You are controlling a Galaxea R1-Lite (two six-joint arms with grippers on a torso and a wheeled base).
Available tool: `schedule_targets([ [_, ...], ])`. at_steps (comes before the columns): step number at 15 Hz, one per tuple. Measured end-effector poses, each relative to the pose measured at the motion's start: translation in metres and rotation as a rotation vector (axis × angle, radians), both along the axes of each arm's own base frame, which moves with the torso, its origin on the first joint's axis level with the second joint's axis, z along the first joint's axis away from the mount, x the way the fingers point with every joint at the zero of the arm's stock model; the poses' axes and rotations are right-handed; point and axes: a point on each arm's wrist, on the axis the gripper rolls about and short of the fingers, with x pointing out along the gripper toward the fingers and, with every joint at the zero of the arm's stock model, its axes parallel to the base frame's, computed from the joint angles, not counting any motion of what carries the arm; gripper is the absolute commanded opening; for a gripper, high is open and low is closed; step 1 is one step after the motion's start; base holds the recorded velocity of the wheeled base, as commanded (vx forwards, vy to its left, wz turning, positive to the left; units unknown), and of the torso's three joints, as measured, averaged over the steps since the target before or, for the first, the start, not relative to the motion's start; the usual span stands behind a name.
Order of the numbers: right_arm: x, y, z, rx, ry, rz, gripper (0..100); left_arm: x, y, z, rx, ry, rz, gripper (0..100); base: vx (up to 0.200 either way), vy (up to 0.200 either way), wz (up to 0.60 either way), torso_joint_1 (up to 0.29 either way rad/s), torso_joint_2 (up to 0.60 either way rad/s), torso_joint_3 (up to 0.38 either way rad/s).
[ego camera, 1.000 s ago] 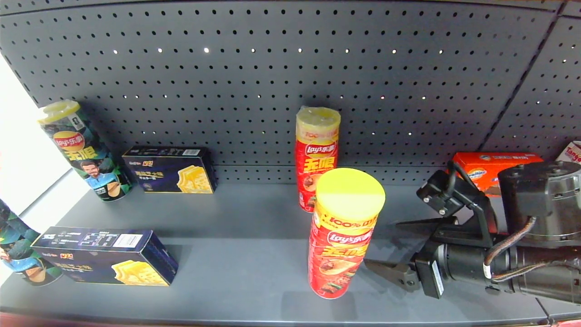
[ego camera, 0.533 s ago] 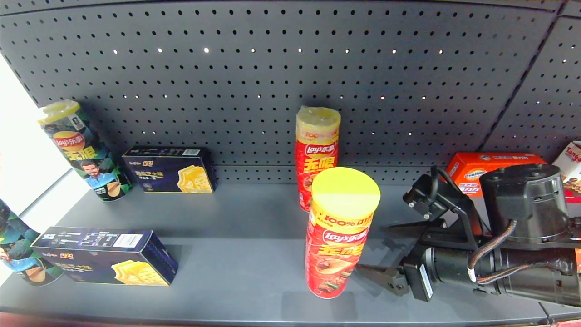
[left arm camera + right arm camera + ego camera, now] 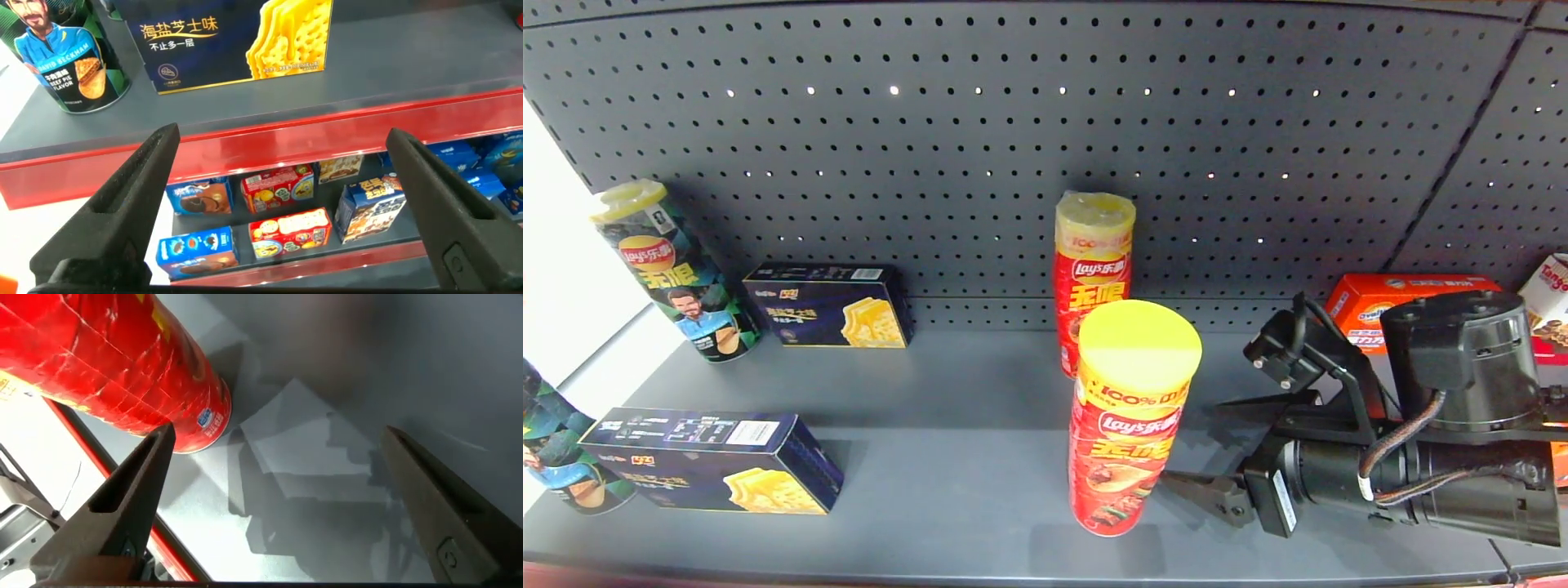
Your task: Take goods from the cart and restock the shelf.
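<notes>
A red chip can (image 3: 1131,416) with a yellow lid stands, slightly tilted, near the front of the grey shelf (image 3: 947,408). A second red can (image 3: 1093,278) stands behind it by the pegboard. My right gripper (image 3: 1205,445) lies just right of the front can, open, its lower finger (image 3: 1205,494) close to the can's base. In the right wrist view the can (image 3: 114,367) sits outside one finger (image 3: 122,506), and nothing is between the fingers of the gripper (image 3: 278,437). My left gripper (image 3: 279,139) hangs open before the shelf's red front edge (image 3: 245,139).
Two green-black cans (image 3: 674,269) (image 3: 564,457) and two dark blue cracker boxes (image 3: 829,304) (image 3: 715,461) stand on the shelf's left. An orange box (image 3: 1380,298) stands behind my right arm. Bare shelf lies between the boxes and the red cans. Lower shelves hold several snack boxes (image 3: 278,188).
My right gripper has slid left along the shelf, still open. The front red can has shifted slightly left with it.
</notes>
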Motion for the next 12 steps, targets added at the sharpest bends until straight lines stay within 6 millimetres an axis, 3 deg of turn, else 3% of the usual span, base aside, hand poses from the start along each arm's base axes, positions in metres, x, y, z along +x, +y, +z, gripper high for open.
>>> schedule_targets([
  [8,0.003,0.004,0.000,0.013,-0.017,-0.001,100,0.000,0.000,0.000,0.000,0.002,0.000,100,0.000,0.000,0.00,0.000,0.00,0.000],
  [12,0.006,-0.022,0.011,0.052,-0.076,-0.105,100,0.000,0.000,0.000,0.000,0.002,0.001,100,0.000,0.000,0.00,0.000,0.00,0.000],
])
